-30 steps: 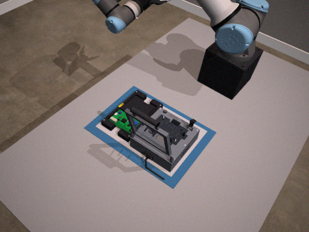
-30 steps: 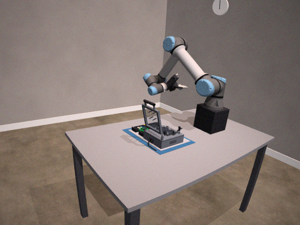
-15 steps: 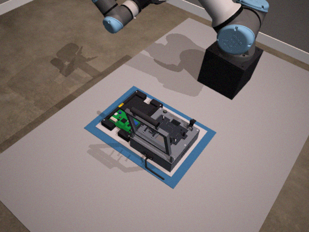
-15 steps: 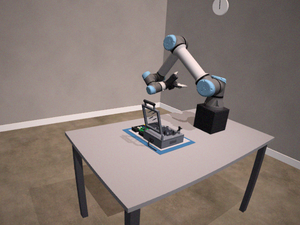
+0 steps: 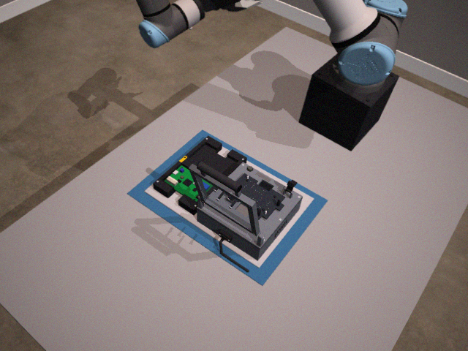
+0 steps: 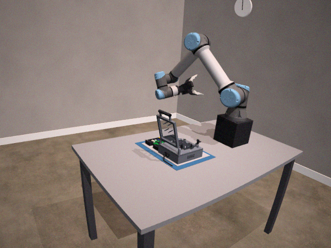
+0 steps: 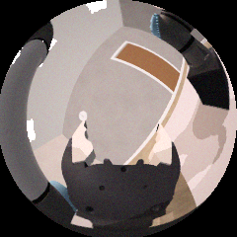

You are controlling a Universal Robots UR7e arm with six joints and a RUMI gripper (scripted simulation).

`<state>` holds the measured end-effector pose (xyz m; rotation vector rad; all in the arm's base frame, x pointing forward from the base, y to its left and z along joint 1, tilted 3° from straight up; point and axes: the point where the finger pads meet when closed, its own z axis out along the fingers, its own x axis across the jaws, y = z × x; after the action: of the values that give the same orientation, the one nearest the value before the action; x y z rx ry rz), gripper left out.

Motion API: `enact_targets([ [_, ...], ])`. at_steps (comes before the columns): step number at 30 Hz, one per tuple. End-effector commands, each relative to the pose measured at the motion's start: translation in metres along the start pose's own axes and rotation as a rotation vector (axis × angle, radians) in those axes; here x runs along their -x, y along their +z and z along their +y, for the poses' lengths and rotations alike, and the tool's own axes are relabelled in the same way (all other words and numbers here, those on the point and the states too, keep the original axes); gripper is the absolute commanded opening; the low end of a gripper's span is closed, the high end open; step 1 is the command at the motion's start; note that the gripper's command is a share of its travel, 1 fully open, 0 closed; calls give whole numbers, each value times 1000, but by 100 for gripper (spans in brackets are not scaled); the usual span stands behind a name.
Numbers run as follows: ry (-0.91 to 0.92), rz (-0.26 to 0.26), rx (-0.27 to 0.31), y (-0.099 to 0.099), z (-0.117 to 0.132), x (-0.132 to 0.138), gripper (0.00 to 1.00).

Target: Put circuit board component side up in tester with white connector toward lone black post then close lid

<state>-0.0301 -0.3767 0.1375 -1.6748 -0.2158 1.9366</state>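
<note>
The green circuit board (image 5: 183, 182) lies in the black tray (image 5: 191, 168) on the left of the blue-bordered mat, its white connector (image 5: 170, 180) at the left end. The grey tester (image 5: 251, 209) stands beside it with its framed lid (image 5: 226, 198) raised upright; the lone black post (image 5: 291, 186) stands at its far right corner. In the exterior view the board (image 6: 156, 140) is partly hidden behind the lid (image 6: 167, 130). My gripper (image 6: 194, 86) is open and empty, high above the table behind the tester, pointing sideways toward the wall. In the wrist view the fingers frame only wall and floor.
The arm's black base block (image 5: 346, 107) stands on the table at the back right. A black lever (image 5: 231, 252) sticks out from the tester's front onto the blue mat (image 5: 227, 205).
</note>
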Motion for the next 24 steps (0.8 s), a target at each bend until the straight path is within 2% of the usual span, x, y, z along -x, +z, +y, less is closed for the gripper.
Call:
enact_targets([
  [1, 86, 87, -26, -19, -28, -4, 100],
  [5, 175, 188, -47, -43, -53, -17, 100],
  [6, 175, 188, -47, -43, -53, -17, 100],
  [8, 222, 257, -53, -58, -66, -27, 100],
  [15, 310, 438, -47, -99, -92, -51, 100],
  [17, 310, 438, -47, -99, -92, -51, 100],
  [19, 342, 534, -34, -122, -102, -62, 100],
  [24, 372, 671, -5, -156, -115, -76, 100],
])
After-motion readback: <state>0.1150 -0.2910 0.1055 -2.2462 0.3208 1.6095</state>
